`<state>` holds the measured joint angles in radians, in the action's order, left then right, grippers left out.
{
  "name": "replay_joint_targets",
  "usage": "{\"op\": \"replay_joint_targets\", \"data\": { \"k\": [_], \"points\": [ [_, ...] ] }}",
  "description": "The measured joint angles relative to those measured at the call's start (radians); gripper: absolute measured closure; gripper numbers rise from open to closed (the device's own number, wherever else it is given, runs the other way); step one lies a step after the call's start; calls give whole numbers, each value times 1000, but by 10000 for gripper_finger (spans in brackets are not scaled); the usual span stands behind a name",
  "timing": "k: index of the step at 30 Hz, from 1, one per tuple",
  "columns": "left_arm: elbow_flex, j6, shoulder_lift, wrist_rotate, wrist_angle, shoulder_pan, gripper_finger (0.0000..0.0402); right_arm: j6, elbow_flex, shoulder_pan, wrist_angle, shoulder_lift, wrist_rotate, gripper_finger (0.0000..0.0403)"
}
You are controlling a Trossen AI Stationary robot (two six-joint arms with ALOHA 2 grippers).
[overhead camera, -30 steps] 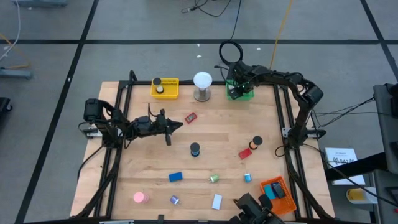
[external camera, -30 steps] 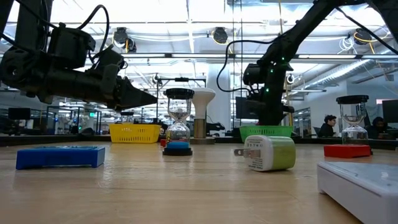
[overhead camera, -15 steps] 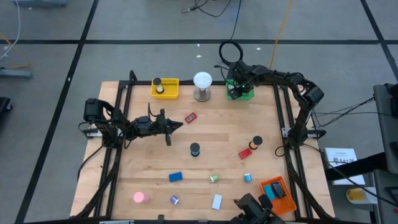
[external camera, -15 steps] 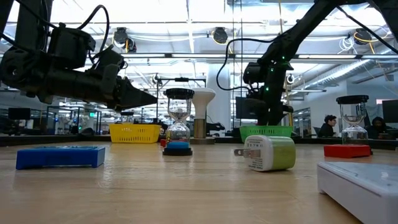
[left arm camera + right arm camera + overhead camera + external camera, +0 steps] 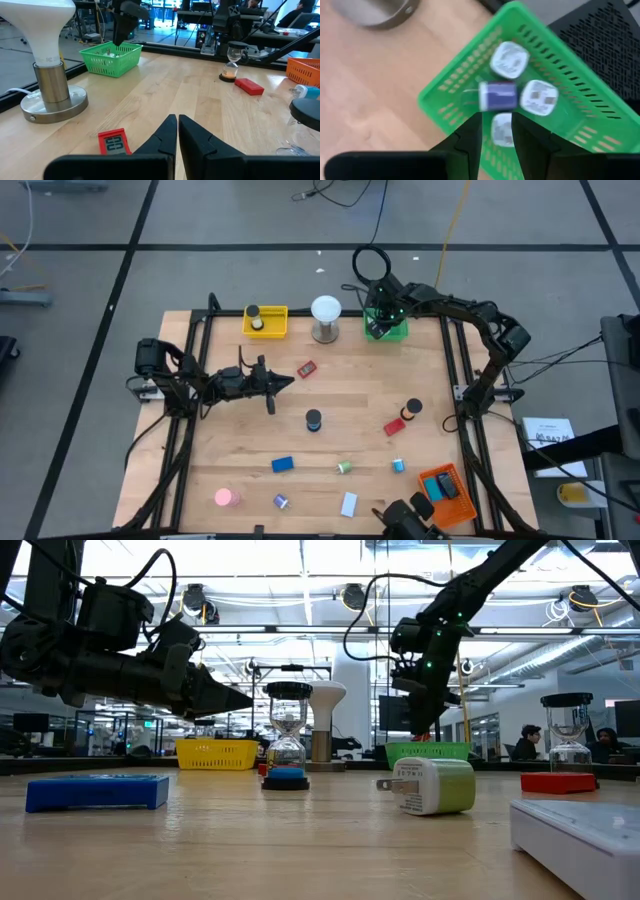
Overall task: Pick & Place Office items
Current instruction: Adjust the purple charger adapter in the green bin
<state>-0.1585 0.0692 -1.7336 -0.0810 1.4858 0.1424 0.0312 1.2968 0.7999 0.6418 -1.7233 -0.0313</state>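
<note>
Waiting over the table's left half, the left gripper [image 5: 287,383] has its fingers pressed together on nothing, pointing at the small red timer [image 5: 306,368], probably parked while the other arm works. Farther right, the right gripper [image 5: 378,308] hangs above the green plastic basket [image 5: 454,105], fingers slightly parted and empty, seemingly just after a drop: inside lie three white cubes [image 5: 509,59] and one purple plug charger. Some ten office items lie loose on the wood, and two more baskets, yellow [image 5: 265,322] and orange [image 5: 446,491], wait.
</note>
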Motion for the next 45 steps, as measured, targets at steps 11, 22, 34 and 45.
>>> {"op": "replay_joint_targets", "data": {
  "k": [11, 22, 34, 45],
  "points": [
    [0, 4, 0, 0, 0, 0, 380, -6, 0, 18, 20, -9, 62, 335],
    [0, 5, 0, 0, -1, 0, 380, 20, -1, 65, 55, -53, 82, 399],
    [0, 11, 0, 0, -1, 0, 380, 33, -1, 77, -8, -91, 109, 390],
    [0, 11, 0, 0, -1, 0, 380, 22, -1, 69, -39, -92, 27, 390]
  ]
}}
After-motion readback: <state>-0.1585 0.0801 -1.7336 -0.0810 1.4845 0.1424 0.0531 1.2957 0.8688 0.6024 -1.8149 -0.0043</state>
